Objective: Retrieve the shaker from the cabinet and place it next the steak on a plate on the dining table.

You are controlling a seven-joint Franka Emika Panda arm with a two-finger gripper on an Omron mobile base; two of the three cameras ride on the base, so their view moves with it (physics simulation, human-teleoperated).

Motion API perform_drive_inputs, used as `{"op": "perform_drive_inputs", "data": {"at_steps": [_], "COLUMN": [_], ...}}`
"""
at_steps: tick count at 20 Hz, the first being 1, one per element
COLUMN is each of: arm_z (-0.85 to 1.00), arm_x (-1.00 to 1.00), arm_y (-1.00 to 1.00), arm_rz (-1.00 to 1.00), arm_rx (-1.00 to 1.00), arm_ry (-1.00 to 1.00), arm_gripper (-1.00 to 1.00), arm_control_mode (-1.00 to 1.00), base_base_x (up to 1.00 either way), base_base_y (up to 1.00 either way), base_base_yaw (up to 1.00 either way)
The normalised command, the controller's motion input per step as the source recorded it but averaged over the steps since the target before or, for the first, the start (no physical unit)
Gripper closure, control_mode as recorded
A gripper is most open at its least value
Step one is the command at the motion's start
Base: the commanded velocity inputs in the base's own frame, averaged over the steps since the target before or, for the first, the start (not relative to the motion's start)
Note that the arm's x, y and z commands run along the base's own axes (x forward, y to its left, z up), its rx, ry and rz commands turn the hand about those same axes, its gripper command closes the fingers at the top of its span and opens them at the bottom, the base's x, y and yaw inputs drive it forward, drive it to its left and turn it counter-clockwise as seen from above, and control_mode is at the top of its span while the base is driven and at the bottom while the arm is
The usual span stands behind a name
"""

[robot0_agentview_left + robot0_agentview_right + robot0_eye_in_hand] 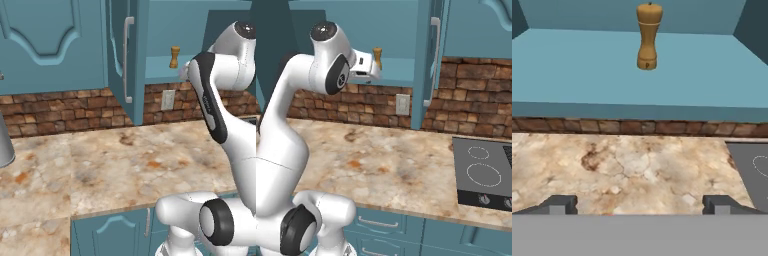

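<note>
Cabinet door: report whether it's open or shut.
Open. The cabinet door stands swung out edge-on, exposing the shelf where the shaker stands upright.

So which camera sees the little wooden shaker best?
The hand view: the shaker stands whole and upright on the cabinet shelf, straight ahead. Both base views show it small and far off; in the right one, the arm partly hides it.

A marbled beige surface (115,165) runs beneath a red-brown brick backsplash (60,110) fitted with a pale wall outlet (402,104); a dark cooktop (483,172) sits at right, a grey metal vessel (5,142) at far left
</note>
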Motion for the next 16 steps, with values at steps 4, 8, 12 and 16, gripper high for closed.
{"op": "perform_drive_inputs", "data": {"at_steps": [4, 8, 12, 16], "arm_z": [0.07, 0.02, 0.06, 0.13], "arm_x": [0.19, 0.31, 0.33, 0.33], "arm_y": [0.0, 0.0, -0.02, -0.05], "arm_rz": [0.0, 0.0, 0.0, 0.0], "arm_rx": [0.0, 0.0, 0.0, 0.0], "arm_ry": [-0.12, -0.07, -0.01, 0.0], "arm_gripper": [-1.0, -1.0, -1.0, -1.0], "arm_control_mode": [-1.0, -1.0, -1.0, -1.0], "base_base_x": [0.0, 0.0, 0.0, 0.0], "base_base_y": [0.0, 0.0, 0.0, 0.0], "base_base_yaw": [0.0, 0.0, 0.0, 0.0]}}
